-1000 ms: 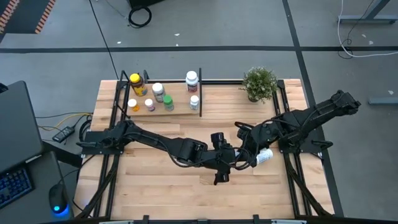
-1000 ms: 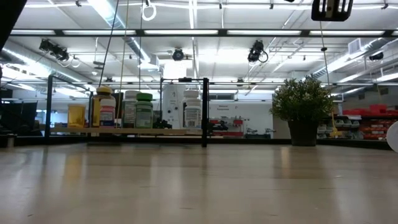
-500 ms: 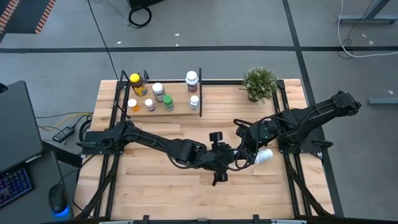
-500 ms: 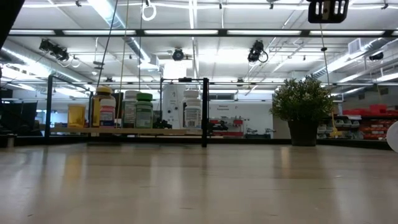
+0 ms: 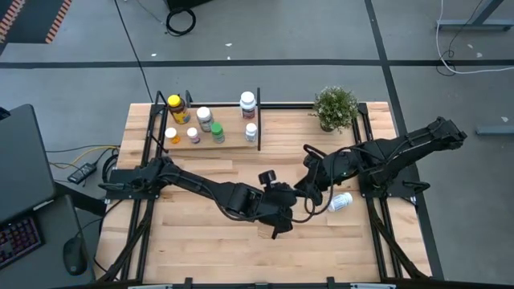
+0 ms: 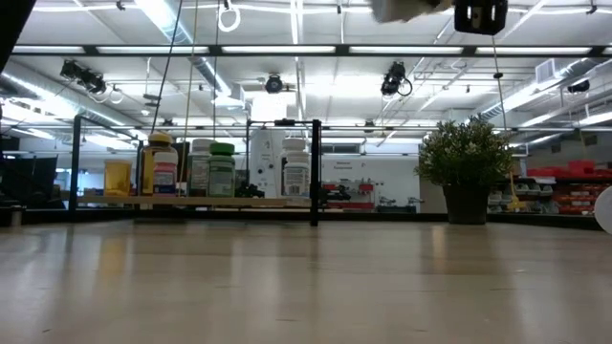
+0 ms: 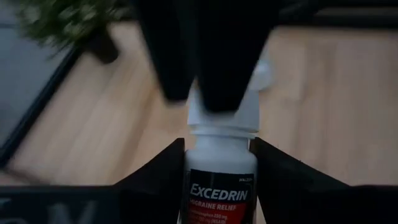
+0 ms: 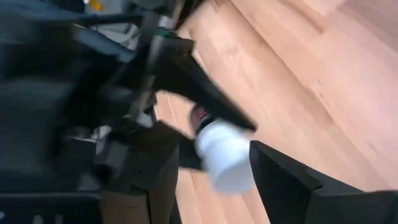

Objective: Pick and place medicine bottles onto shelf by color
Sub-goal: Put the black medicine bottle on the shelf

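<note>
My left gripper (image 5: 283, 199) is over the table's middle, lifted clear, and is shut on a white Excedrin bottle (image 7: 221, 171) with a dark label. My right gripper (image 5: 305, 186) faces it from the table's right. Its fingers stand on either side of the bottle's white cap (image 8: 224, 155). A blurred end of the bottle and one dark gripper piece show at the top of the low view (image 6: 483, 14). Another white bottle (image 5: 341, 201) lies on its side on the table to the right. Several bottles stand on the shelf (image 5: 233, 138) at the far left. My left gripper pinches the bottle's body (image 7: 221, 158) between its two fingers, one on each side of the label. The fingers lie along the bottle, and the cap end points away toward my right gripper. The bottle is lifted clear of the table. My right gripper has its fingers (image 8: 280, 180) close on both sides of the cap; I cannot tell whether they touch it.
A small potted plant (image 5: 335, 107) stands at the far right. Black frame rods run along both table sides (image 5: 377, 233). Bare planks lie in the near half of the table (image 5: 217, 249).
My left gripper has gone toward the table's left edge and a little toward the far edge, carrying the bottle. My right gripper has followed the same way, staying at the cap end. The bottle on the table has stayed where it lay.
</note>
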Motion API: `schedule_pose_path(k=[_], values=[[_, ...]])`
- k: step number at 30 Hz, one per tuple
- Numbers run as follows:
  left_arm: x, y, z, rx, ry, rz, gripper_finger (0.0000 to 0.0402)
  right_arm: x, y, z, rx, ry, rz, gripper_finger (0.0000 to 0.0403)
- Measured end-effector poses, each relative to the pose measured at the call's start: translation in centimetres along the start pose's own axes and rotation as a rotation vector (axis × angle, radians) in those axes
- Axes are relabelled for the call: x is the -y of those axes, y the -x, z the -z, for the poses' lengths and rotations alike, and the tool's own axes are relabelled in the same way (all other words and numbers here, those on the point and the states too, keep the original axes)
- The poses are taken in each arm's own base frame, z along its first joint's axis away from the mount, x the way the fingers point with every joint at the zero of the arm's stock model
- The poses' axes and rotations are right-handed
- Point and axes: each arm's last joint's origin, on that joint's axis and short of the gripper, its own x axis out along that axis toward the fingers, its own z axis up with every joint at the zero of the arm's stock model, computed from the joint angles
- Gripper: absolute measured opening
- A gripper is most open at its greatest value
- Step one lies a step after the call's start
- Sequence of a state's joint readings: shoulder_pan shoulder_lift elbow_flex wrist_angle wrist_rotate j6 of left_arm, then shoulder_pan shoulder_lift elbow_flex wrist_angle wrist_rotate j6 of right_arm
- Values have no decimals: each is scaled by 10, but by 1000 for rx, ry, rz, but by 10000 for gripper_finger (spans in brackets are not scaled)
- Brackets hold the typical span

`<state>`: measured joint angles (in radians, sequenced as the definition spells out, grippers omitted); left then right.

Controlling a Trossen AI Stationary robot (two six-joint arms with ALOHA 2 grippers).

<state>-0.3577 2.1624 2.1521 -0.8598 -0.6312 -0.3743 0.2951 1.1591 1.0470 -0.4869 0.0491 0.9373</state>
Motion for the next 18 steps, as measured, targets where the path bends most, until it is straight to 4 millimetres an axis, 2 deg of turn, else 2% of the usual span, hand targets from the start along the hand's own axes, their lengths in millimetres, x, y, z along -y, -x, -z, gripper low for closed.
schedule_pose_path(k=[4, 8, 14, 18], values=[[-3, 3, 9, -32, 1, -120, 162, -2, 0, -5, 49, 23, -24, 207], [-2, 6, 12, -32, 28, -158, 162, 0, 0, -8, 59, 56, -15, 208], [1, 20, 11, 58, 158, -240, 162, 2, 0, -8, 51, 82, 2, 208], [4, 29, 13, 124, 221, -299, 162, 3, 3, -10, 115, 114, 43, 208]])
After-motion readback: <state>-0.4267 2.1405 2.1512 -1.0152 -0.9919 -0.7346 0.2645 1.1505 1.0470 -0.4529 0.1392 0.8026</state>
